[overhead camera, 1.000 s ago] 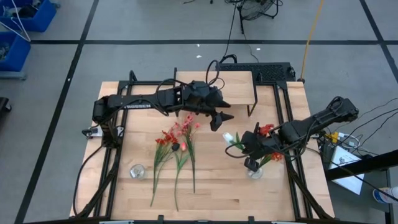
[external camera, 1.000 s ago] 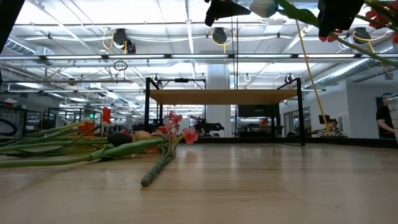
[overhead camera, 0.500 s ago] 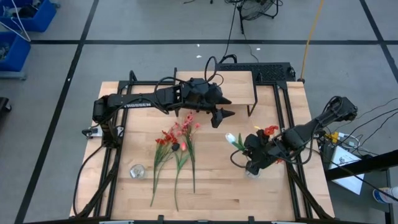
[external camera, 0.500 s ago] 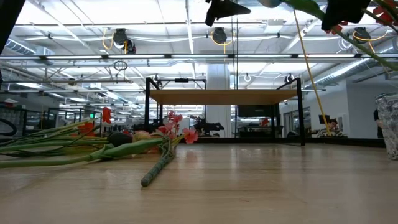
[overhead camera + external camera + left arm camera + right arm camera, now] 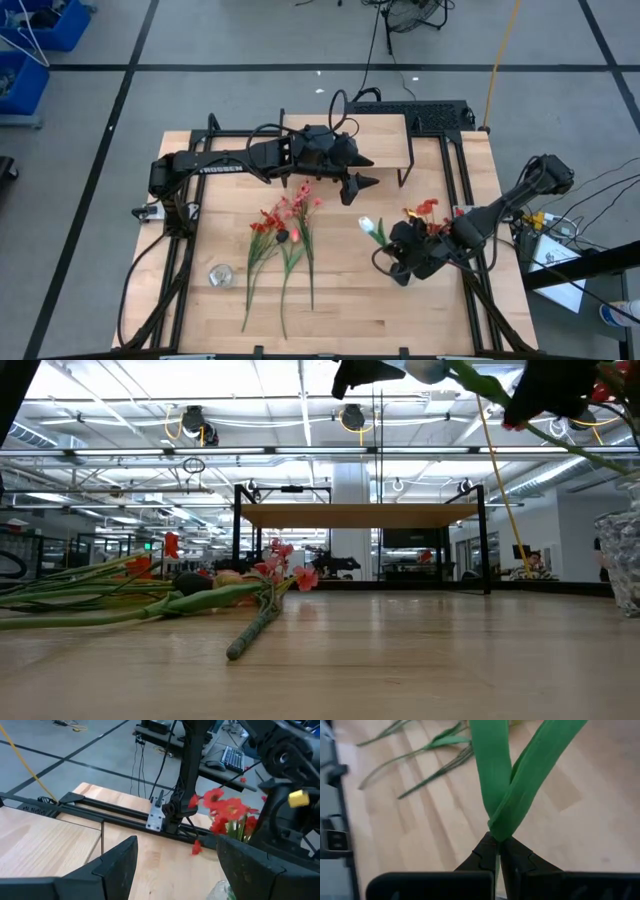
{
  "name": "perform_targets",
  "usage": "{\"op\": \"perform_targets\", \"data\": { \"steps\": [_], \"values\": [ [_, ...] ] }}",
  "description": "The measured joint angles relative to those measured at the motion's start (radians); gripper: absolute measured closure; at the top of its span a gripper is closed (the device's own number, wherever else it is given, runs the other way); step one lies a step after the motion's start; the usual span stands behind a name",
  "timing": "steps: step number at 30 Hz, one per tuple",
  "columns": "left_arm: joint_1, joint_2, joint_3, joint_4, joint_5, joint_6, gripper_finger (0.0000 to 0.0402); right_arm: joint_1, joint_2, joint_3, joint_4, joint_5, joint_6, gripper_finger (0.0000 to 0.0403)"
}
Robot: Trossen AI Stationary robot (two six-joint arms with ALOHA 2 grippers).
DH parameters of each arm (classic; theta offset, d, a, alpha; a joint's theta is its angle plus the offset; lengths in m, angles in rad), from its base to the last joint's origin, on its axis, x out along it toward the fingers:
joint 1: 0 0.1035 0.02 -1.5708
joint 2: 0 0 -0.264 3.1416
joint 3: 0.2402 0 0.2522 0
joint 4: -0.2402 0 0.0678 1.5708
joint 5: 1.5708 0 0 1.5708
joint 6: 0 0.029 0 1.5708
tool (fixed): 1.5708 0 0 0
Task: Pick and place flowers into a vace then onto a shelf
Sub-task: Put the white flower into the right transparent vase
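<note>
My right gripper [image 5: 397, 252] is shut on a green flower stem with a white bud [image 5: 368, 225], above the glass vase [image 5: 622, 565] at the table's right. Red flowers [image 5: 225, 812] stand in that vase. Several more flowers [image 5: 285, 235] lie flat on the table's middle. My left gripper [image 5: 372, 172] hangs open and empty in front of the shelf [image 5: 385, 135], above the table. The held stem's lower end is hidden by my right gripper. My right gripper pinches the stem at the point where two long green leaves meet [image 5: 497, 836], at the free ends of its two fingers. The fingers slant downward. The flower is clear of the table and tilted, its white bud [image 5: 430, 370] toward the table's left.
A second small glass [image 5: 220, 275] stands near the table's front left. The shelf's black legs [image 5: 238, 540] stand at the far side. Bare wood [image 5: 340, 300] lies between the flowers on the table and the vase.
My right gripper has sunk a little and swung toward the table's near edge, turning as it went, with the stem still in its fingers. The vase has come into the low view at its right edge. My left arm has kept still.
</note>
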State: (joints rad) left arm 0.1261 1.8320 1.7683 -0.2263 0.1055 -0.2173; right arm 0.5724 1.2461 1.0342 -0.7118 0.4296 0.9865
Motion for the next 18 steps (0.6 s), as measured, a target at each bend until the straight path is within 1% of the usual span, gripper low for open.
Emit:
{"op": "perform_targets", "data": {
  "steps": [3, 11, 13, 16, 18],
  "values": [
    [0.000, 0.000, 0.000, 0.000, 0.000, 0.000, 0.0128, 0.017, 0.000, -0.022, 0.063, -0.002, -0.002, 0.0403],
    [0.000, 0.000, 0.000, -0.001, 0.000, 0.003, 0.0128, 0.041, -0.025, -0.023, 0.027, -0.004, 0.028, 0.0403],
    [0.000, 0.000, 0.000, 0.000, -0.002, 0.005, 0.0128, 0.053, -0.031, -0.024, 0.024, 0.026, 0.032, 0.0403],
    [0.003, 0.000, 0.000, 0.000, -0.002, 0.005, 0.0128, 0.071, -0.042, -0.024, 0.024, 0.100, 0.029, 0.0403],
    [0.006, 0.000, 0.000, 0.000, -0.002, 0.005, 0.0128, 0.078, -0.045, -0.024, 0.026, 0.117, 0.031, 0.0403]
  ]
}}
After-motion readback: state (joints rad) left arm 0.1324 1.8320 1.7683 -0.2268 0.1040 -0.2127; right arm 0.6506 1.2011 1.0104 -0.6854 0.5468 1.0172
